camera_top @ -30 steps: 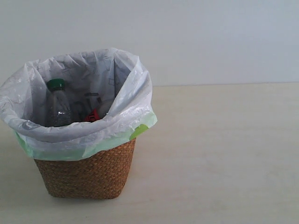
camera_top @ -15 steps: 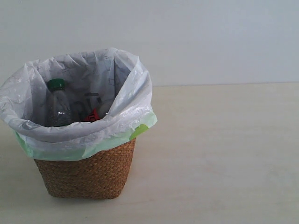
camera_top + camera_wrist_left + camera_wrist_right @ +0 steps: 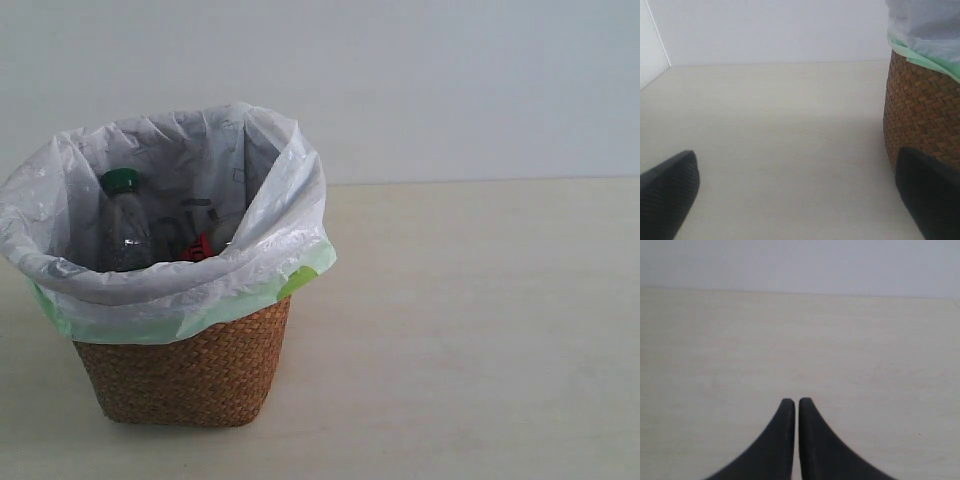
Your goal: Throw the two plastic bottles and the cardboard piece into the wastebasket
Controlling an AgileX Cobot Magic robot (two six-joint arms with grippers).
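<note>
While the wastebasket [image 3: 185, 370] stands on the pale table [image 3: 480, 330] at about eight o'clock of the exterior view, both bottles sit inside its plastic bag [image 3: 285, 190], whose white and pale green edge is folded out over the wicker rim. Within the opening, the green-capped bottle [image 3: 122, 230] stands nearly upright at nine o'clock, its cap rising a little above the near fold of the bag. The smaller bottle [image 3: 198, 247] lies lower, from the centre toward three o'clock, and only its red neck label and a little clear plastic show above the fold.

Seen from the left wrist, the left gripper [image 3: 795, 200] is spread wide: its two black fingers [image 3: 665, 195] stand far apart with only table between them, and it has hold of nothing. The basket's woven wall rises some way beyond one of those fingers, and they do not touch. The bottles therefore lie up inside the basket beyond this gripper, outside the span of its fingers.

Seen from the right wrist, the right gripper [image 3: 798, 402] has its fingertips drawn together to a hairline slit and grips nothing; table and a pale wall [image 3: 800, 262] lie ahead of it
</note>
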